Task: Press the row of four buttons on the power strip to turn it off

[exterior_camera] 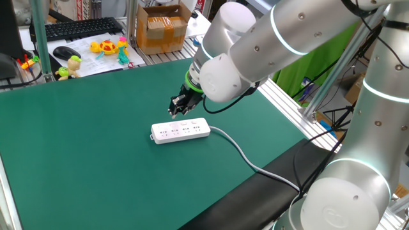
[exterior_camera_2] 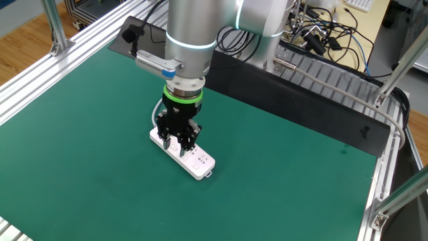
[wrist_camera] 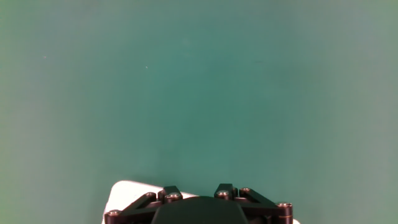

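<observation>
Our end effector point(exterior_camera_2: 179, 142) is partly open and empty above the power strip point(exterior_camera: 181, 130); we think it's light and slides, so press its row of four buttons point(exterior_camera: 183, 122) gently.

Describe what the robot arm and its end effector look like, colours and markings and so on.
The arm is made of thick, rounded silver-white segments with glowing pale light rings at the joints. A bright green collar sits at the wrist. Below it, the end effector is black, with bolted linkage bars visible in the hand view.

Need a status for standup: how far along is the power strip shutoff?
Done: the pincer is partly open and poised over the power strip near its cable end. In hand: lining up on the row of four buttons. Left: whether any button is already pressed can't be seen.
</observation>
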Controlling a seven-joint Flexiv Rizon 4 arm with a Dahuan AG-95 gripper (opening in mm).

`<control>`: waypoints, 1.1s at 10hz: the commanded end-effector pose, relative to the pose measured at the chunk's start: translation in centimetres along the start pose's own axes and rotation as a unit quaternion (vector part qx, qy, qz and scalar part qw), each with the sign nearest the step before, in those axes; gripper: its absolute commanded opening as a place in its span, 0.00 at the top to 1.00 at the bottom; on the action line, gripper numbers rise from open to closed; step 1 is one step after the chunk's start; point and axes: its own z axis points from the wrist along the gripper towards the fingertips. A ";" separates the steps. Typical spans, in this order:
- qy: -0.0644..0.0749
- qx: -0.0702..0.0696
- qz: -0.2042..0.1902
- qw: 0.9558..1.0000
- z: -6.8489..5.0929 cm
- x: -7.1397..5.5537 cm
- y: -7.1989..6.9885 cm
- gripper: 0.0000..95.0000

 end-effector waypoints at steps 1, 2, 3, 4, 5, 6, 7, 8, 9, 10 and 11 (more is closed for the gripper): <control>-0.001 -0.003 0.003 1.000 0.3 0.2 0.0 0.60; 0.000 -0.006 0.006 1.000 0.6 0.5 0.0 0.60; 0.001 -0.007 0.007 1.000 0.7 0.7 0.0 0.60; 0.002 -0.007 0.008 1.000 0.7 0.9 0.0 0.60; 0.003 -0.008 0.010 1.000 0.7 0.9 0.1 0.60; 0.006 -0.010 0.014 1.000 0.7 0.9 0.1 0.60; 0.006 -0.011 0.015 1.000 0.7 0.9 0.1 0.60; 0.005 -0.011 0.015 1.000 0.7 0.9 0.1 0.60; 0.005 -0.011 0.017 1.000 0.7 0.9 0.1 0.60; 0.005 -0.013 0.019 1.000 0.7 0.9 0.1 0.60; 0.005 -0.014 0.019 1.000 0.7 0.9 0.1 0.60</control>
